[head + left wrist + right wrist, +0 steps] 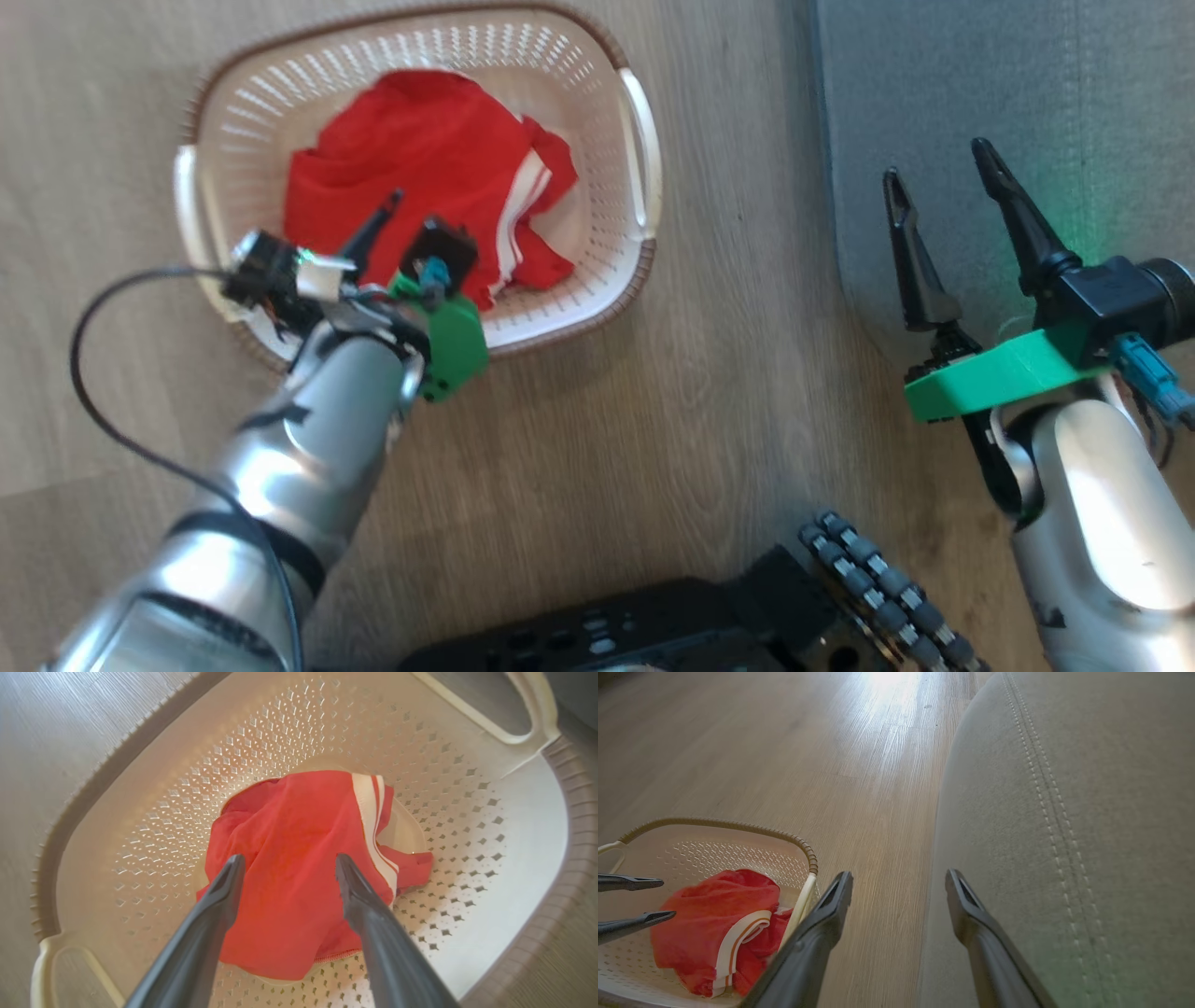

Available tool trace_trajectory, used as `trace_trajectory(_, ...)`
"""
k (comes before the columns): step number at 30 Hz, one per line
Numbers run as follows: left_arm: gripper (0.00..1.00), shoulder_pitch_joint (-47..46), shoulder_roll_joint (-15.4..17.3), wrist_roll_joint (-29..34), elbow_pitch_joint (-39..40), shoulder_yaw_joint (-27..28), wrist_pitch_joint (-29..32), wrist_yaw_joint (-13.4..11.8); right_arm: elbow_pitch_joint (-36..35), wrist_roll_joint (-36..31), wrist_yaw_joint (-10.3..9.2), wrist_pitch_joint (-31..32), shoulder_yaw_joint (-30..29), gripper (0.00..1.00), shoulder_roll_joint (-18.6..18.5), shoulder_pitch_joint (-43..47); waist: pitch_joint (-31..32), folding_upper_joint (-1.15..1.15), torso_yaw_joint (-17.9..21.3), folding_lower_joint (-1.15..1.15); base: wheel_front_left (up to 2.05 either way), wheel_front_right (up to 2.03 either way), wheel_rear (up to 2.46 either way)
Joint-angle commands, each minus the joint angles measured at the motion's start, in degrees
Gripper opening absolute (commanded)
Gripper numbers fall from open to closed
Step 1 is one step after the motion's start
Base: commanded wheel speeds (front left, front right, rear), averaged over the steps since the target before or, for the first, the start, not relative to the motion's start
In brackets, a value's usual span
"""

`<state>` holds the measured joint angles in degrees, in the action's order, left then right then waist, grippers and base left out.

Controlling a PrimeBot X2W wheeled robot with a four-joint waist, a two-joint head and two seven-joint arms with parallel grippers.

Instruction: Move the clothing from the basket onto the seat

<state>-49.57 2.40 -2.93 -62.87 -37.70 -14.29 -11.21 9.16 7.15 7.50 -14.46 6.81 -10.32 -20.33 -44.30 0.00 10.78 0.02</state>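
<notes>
Red laundry's in the basket, both claws spread open

The crumpled bright red fabric clothing [420, 149], white stripes along one edge, lies bunched in the bottom of the cream perforated plastic basket with the brown woven-look rim [583, 89]. The basket stands on the pale wood-plank floor [653, 420], just to the left of the big grey upholstered seat [1027, 93]. The left claw [288, 858] is inside the basket, its two dark fingers apart and pointing down at the red pile; can't tell if the tips actually touch the fabric. The right claw [935, 163] has its fingers apart too, sitting over the seat's near edge, one finger over the floor side and one over the grey cushion beside the stitched seam.
</notes>
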Motion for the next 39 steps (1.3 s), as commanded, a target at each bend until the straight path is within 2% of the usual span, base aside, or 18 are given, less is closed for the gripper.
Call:
trace_trajectory(1, 1.00, -0.79, 0.48, -0.35, -0.90, 0.48, -0.71, 0.31, -1.89, 0.48, -0.01, -0.54, 1.18, 1.00, 0.03, 0.98, -3.34, 0.00, 2.40, -0.02, 0.00, 0.00, 0.00)
trace_trajectory(8, 1.00, -8.75, 0.98, 1.66, -9.36, -2.88, 2.09, 3.38, -2.47, 1.50, -0.01, -0.54, 1.44, 1.00, 1.45, 0.41, -7.75, 0.00, 4.79, -0.02, 0.00, 0.00, 0.00)
trace_trajectory(18, 1.00, -12.90, 3.16, 3.19, -10.99, -5.34, 14.45, 3.10, -3.54, 2.02, -0.01, -0.54, 2.49, 1.00, 2.71, 1.47, -10.19, 0.00, 5.82, -0.02, 0.00, 0.00, 0.00)
trace_trajectory(28, 1.00, -13.51, 3.62, 2.56, -11.07, -6.22, 19.26, 4.36, -4.10, 2.27, -0.01, -0.54, 2.48, 1.00, 2.95, 1.51, -11.04, 0.00, 6.07, -0.02, 0.00, 0.00, 0.00)
trace_trajectory(29, 0.94, -13.59, 3.59, 2.21, -11.07, -6.05, 19.63, 4.45, -4.23, 2.28, -0.01, -0.54, 2.43, 1.00, 2.95, 1.53, -11.14, 0.00, 6.02, -0.02, 0.00, 0.00, 0.00)
trace_trajectory(30, 0.38, -13.67, 3.51, 1.85, -11.07, -5.86, 19.79, 4.50, -4.33, 2.28, -0.01, -0.54, 2.38, 1.00, 2.95, 1.54, -11.25, 0.00, 5.96, -0.02, 0.00, 0.00, 0.00)
trace_trajectory(31, 0.00, -13.70, 3.43, 1.61, -11.07, -5.78, 19.83, 4.44, -4.39, 2.27, -0.01, -0.54, 2.35, 1.00, 2.94, 1.53, -11.34, 0.00, 5.90, -0.02, 0.00, 0.00, 0.00)
trace_trajectory(39, 0.00, -12.69, 3.16, -0.06, -11.08, -5.53, 18.39, 3.71, -3.63, 1.67, -0.01, -0.54, 3.13, 1.00, 2.86, 0.15, -10.06, 0.00, 5.66, -0.02, 0.00, 0.00, 0.00)
